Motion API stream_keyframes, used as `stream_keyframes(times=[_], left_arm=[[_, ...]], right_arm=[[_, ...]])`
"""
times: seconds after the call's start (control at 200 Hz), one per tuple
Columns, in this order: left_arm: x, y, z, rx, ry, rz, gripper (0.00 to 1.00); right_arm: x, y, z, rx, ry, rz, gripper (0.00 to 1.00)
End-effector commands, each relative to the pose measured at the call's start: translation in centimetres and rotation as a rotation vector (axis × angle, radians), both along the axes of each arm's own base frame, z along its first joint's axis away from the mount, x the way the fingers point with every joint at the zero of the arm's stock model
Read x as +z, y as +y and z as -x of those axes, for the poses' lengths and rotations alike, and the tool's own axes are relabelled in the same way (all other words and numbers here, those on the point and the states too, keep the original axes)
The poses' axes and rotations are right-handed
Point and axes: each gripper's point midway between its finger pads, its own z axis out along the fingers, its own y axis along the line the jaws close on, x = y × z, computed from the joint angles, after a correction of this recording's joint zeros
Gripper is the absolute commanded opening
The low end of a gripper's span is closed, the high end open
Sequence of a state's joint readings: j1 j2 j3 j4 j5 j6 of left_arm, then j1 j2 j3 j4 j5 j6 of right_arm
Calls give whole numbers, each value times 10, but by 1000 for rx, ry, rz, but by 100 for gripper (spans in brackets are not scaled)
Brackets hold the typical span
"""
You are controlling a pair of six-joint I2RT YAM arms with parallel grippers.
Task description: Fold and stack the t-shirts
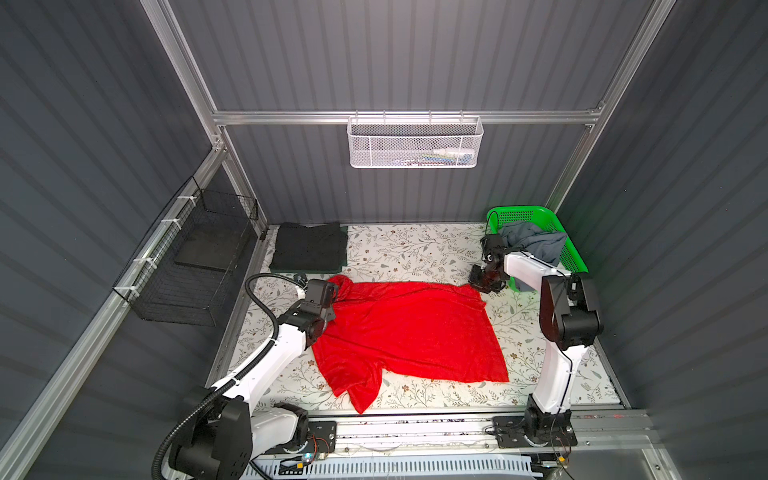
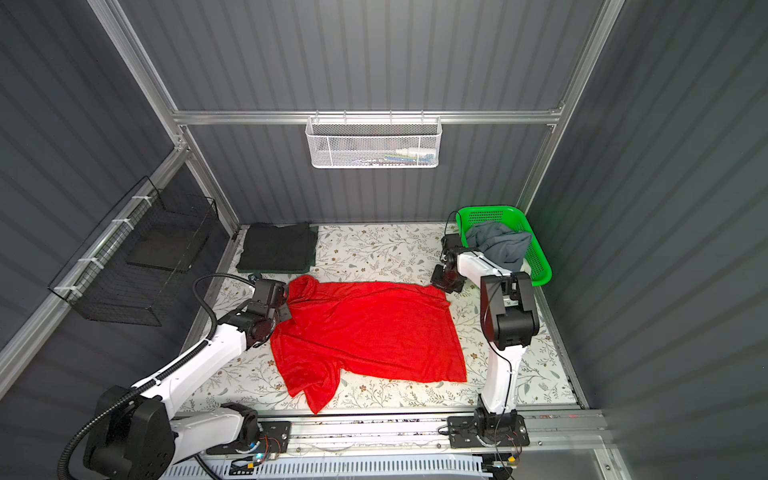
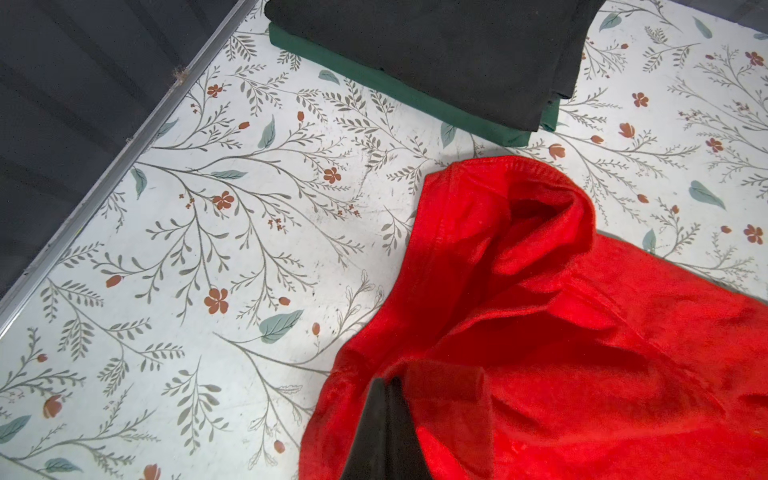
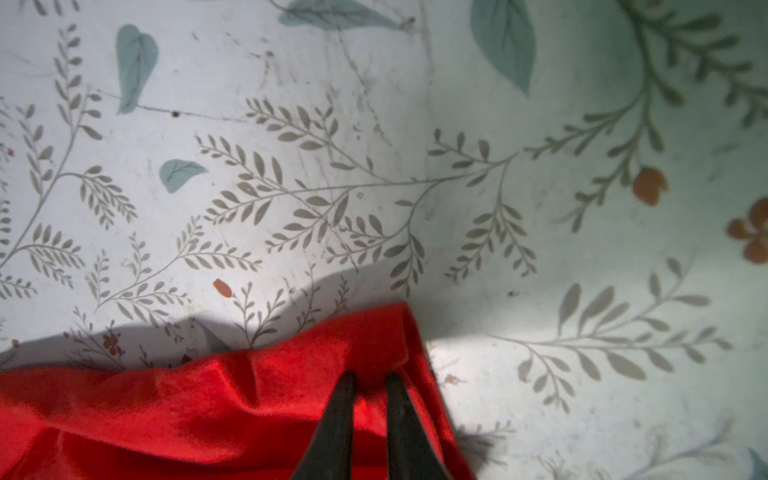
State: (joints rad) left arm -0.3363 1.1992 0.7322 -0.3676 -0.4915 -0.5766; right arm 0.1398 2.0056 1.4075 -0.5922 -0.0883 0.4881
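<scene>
Because a fold needs two held points, the left gripper (image 3: 390,384) is closed on a bunch of the red t-shirt (image 1: 407,328) at its own side, and the right gripper (image 4: 370,380) is just closing on the far corner. The shirt lies spread mid-table (image 1: 415,249), near the folded dark stack (image 1: 309,247); a grey-blue shirt (image 1: 536,245) sits in the green basket (image 1: 536,214)

Bright, even light; soft close-up blur
</scene>
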Motion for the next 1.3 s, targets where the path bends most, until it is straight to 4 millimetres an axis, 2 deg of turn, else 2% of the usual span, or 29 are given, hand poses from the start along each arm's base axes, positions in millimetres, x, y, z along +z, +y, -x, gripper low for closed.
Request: stream_keyframes(times=[0.0, 0.08, 0.19, 0.315, 0.51, 0.735, 0.91, 1.146, 1.216, 1.291], left_arm=[[0, 1, -1, -11, 6, -4, 0], [-1, 1, 0, -12, 10, -6, 0], [-2, 1, 0, -11, 11, -5, 0], [-2, 4, 0, -5, 16, -14, 0], [0, 7, 1, 5, 12, -21, 0], [-2, 12, 4, 21, 18, -38, 0], [-2, 14, 5, 25, 20, -42, 0], [-2, 4, 2, -6, 29, 6, 0], [-2, -2, 1, -25, 35, 31, 0], [-3, -6, 0, -38, 40, 49, 1]], right_arm=[[-9, -1, 3, 7, 33, 21, 7], [-9, -3, 3, 8, 35, 28, 0], [-9, -3, 1, 8, 33, 29, 0], [1, -7, -4, 1, 7, 36, 0], [24, -21, -22, -50, -50, 53, 0], [36, -33, -42, -93, -74, 41, 0], [35, -32, -52, -89, -67, 11, 0], [33, -21, -59, -58, -57, -43, 0], [36, -20, -57, -54, -59, -54, 38], [43, -22, -52, -64, -76, -49, 62]])
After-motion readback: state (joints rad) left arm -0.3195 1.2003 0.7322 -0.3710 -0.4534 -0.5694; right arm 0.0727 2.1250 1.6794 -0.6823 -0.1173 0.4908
